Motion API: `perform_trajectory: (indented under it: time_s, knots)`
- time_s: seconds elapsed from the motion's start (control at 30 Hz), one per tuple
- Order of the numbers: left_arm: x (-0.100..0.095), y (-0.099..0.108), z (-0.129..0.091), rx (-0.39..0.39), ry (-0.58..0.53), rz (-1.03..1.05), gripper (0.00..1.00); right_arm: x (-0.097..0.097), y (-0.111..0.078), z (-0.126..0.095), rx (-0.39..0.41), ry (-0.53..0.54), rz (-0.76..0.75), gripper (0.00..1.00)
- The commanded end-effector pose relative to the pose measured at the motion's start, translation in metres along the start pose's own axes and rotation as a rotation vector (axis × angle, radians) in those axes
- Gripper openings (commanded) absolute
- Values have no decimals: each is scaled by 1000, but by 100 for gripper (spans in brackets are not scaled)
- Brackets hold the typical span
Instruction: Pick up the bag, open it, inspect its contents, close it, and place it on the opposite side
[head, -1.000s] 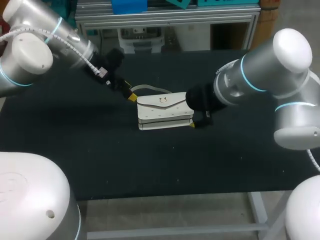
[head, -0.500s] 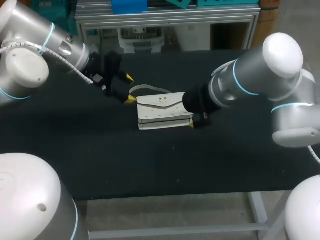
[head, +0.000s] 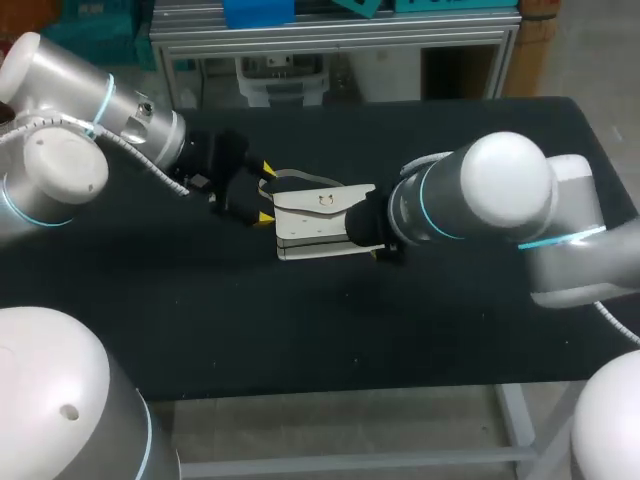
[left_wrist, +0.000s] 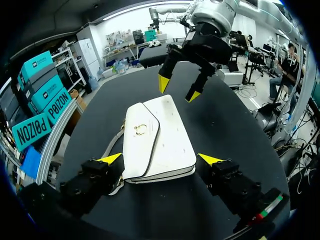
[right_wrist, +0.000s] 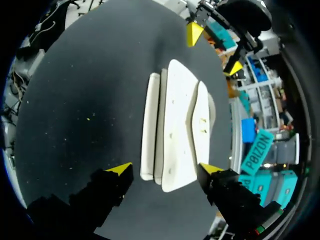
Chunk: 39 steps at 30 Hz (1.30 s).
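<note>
A small white flap bag (head: 315, 222) with a metal clasp lies flat on the black table, its strap (head: 300, 178) looping behind it. My left gripper (head: 264, 192) stands open at the bag's left end, one yellow tip on each side of it. In the left wrist view the bag (left_wrist: 157, 140) lies between that gripper's (left_wrist: 160, 159) fingers without touching them. My right gripper (head: 368, 230), largely hidden under its own wrist, is at the right end. In the right wrist view it (right_wrist: 165, 169) is open, with the bag (right_wrist: 175, 130) just ahead between the tips and small gaps on both sides.
The black table top (head: 200, 300) carries only the bag. Its front edge (head: 330, 392) runs across near me and the back edge lies behind the strap. Each wrist view shows the other gripper (left_wrist: 178, 89) (right_wrist: 213, 50) beyond the bag's far end.
Both arms have closed in on the bag. The left gripper turned and came to straddle its left end. The right arm slid left over the right end.
</note>
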<state>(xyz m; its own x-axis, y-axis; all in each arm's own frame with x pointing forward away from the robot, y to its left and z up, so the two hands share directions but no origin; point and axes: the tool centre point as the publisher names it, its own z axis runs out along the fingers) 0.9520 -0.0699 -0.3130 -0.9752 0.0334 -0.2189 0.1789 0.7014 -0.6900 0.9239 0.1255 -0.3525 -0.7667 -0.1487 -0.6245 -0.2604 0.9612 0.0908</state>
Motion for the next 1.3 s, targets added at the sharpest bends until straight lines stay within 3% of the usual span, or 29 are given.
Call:
perform_trajectory:
  time_s: [0.03,0.4,0.57,0.9,0.93,0.97,1.3]
  knots:
    - [-3,2,4,-1,26,7,100,-1,4,8,26,-41,-8,67]
    - [-4,7,10,-12,67,15,100,-5,-1,23,54,-61,-28,66]
    - [-3,8,13,-13,81,25,100,-8,-3,28,65,-75,-27,46]
    - [-3,12,17,-18,103,29,100,-11,-1,38,77,-79,-38,39]
    - [-3,12,17,-15,103,34,100,-10,-1,39,76,-79,-37,14]
    - [-2,12,17,-10,101,48,100,-9,0,39,77,-79,-35,0]
    - [5,3,22,31,96,208,100,4,5,37,94,-87,-5,0]
